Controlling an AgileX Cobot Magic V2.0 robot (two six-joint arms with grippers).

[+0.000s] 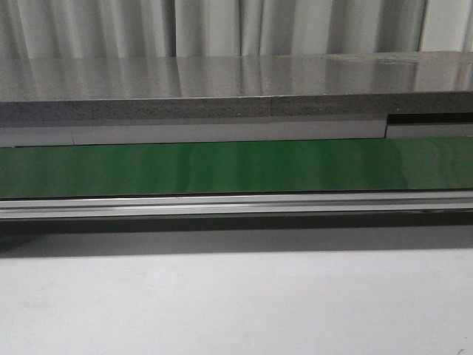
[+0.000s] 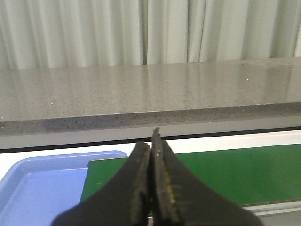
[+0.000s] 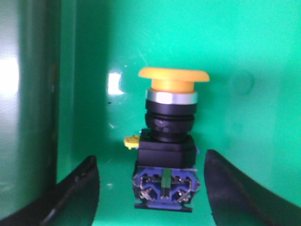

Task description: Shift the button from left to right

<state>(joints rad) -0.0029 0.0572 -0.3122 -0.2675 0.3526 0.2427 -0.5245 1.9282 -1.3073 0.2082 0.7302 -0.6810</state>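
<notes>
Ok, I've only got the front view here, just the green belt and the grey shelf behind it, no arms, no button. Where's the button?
Observer: The right wrist view has it. The button lies on a green surface, directly between the right gripper's two fingers.
Operator: Is it gripped?
Observer: No. The jaws stand wide open, with a gap on each side of the button's black body.
Operator: And the left arm?
Observer: The left gripper is shut with nothing in it, its fingertips pressed together, facing the grey shelf.
Operator: Anything else in its view?
Observer: A blue tray sits beside the end of the green belt, to the left of the left gripper in its wrist view.
</notes>
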